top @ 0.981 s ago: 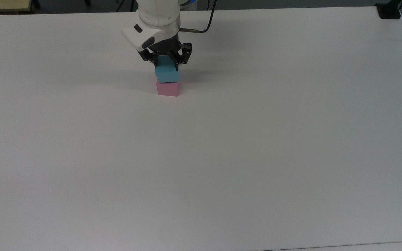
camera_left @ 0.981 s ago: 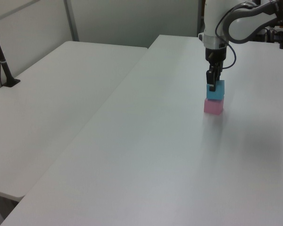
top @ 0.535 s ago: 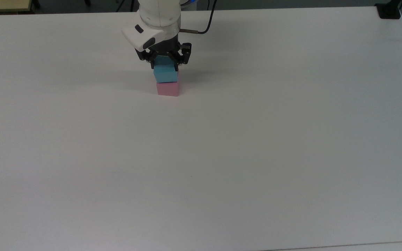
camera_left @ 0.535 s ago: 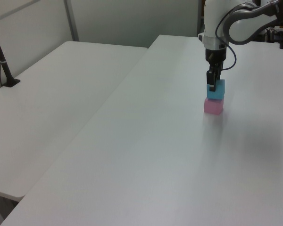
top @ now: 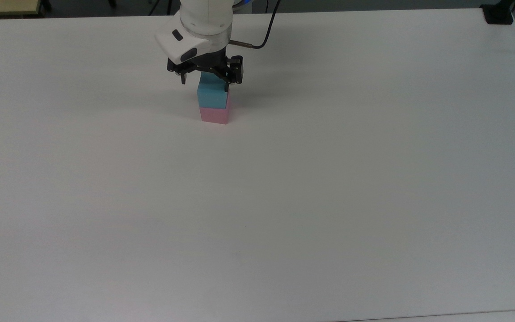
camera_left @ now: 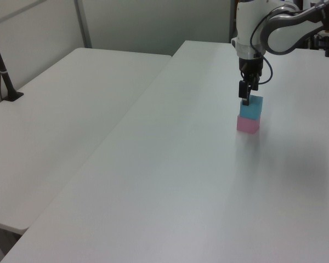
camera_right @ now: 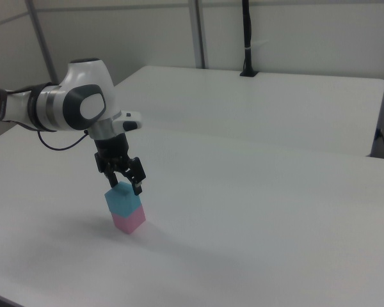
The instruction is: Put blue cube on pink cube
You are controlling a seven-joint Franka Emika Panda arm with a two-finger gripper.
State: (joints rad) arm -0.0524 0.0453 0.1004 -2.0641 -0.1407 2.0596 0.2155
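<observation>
The blue cube [top: 213, 96] rests squarely on top of the pink cube [top: 214, 115] on the white table [top: 284, 201], toward its far side in the top view. My gripper [top: 205, 85] hangs just above the stack, open, with its fingers spread wider than the blue cube and apart from it. In the left view the blue cube [camera_left: 251, 108] sits on the pink cube [camera_left: 248, 124] with the gripper [camera_left: 244, 100] over its top edge. The right view has the gripper [camera_right: 125, 185] straddling the top of the blue cube [camera_right: 123, 199], which stands on the pink cube [camera_right: 129, 220].
A second white table [camera_left: 71, 109] adjoins at the left view's left, with a black pole [camera_left: 3, 71] clamped to it. A black clamp base [top: 499, 13] sits at the table's far right corner in the top view. A cable [top: 264, 31] trails from the wrist.
The blue cube came down level onto the pink cube. The fingers have spread apart and let it go, and the gripper has risen slightly.
</observation>
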